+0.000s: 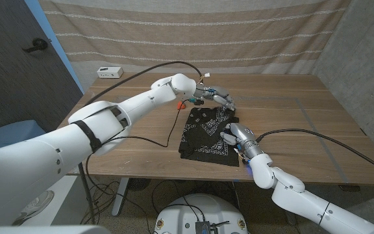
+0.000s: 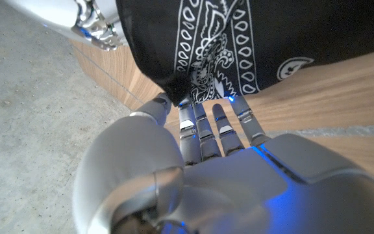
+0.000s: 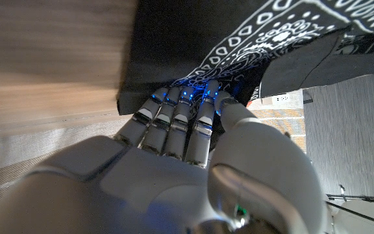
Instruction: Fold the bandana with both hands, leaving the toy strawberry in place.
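The left hand (image 1: 218, 97) reaches across the wooden counter (image 1: 291, 104) to the far right corner of the black paisley bandana (image 1: 206, 133), fingers (image 2: 203, 127) opening at the cloth's edge, as the left wrist view shows. The right hand (image 1: 239, 138) meets the bandana at its right edge nearer the robot, fingers (image 3: 174, 120) part open at the hem with the thumb over the cloth; blue light glows at the fingertips. The bandana lies near the middle of the counter, its far right portion lifted and rumpled between the two hands, the rest spread flat with the white print facing up. Just beside the left hand's wrist, off the bandana's far left corner, sits the red toy strawberry (image 1: 181, 103), partly hidden by the left arm (image 1: 128, 114). Black cables (image 1: 167, 65) loop above and across the counter, one trailing from each arm, and one crosses the wood close to the bandana's left edge. A small white box (image 1: 110, 71) rests at the counter's far left corner. A striped curtain (image 1: 193, 32) hangs behind, with a dark door (image 1: 12, 58) at the left.
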